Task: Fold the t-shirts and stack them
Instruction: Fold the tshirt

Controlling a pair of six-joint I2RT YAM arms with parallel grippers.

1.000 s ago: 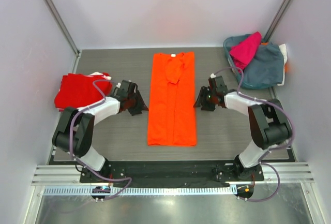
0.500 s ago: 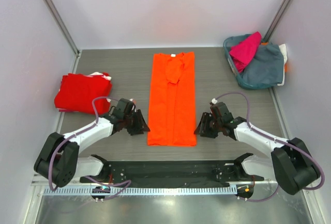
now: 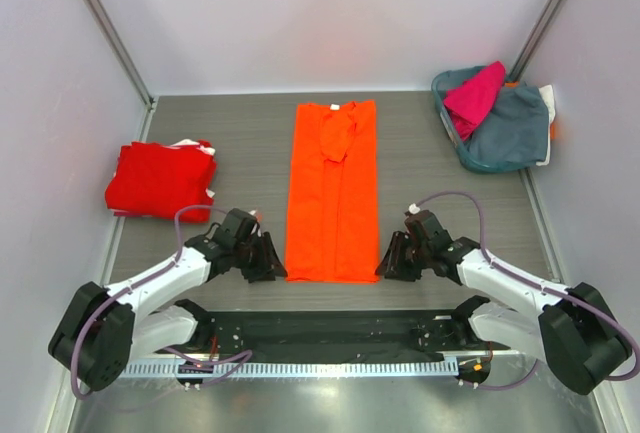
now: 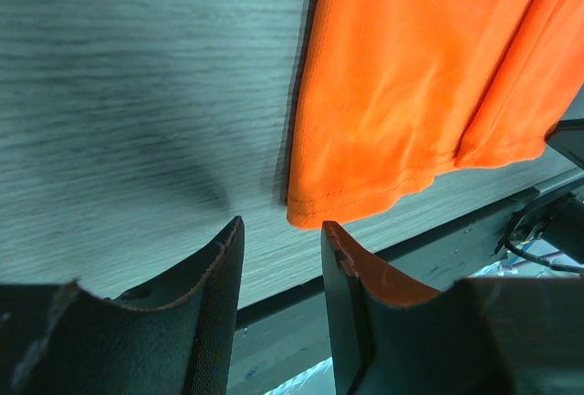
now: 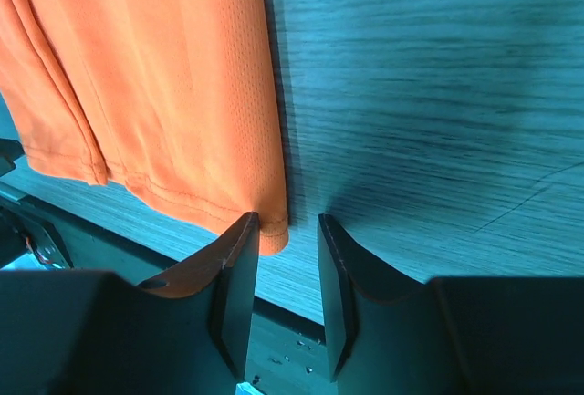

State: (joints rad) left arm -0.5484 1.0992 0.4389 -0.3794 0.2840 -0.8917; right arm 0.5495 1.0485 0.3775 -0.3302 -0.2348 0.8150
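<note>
Folding of the orange shirt (image 3: 333, 193), a long strip in the middle of the tabletop (image 3: 240, 133), seems in hand; left pincer (image 4: 282, 224) and right pincer (image 5: 286, 219) stand spread and empty at its near hem corners, so next each probably must pinch its corner.

Overhead view plus two wrist close-ups
From above, the whole bench (image 3: 250, 143); low behind the left claw (image 4: 283, 226) and right claw (image 5: 286, 222), each wrist view faces one near corner of the orange t-shirt (image 3: 335, 213).
</note>
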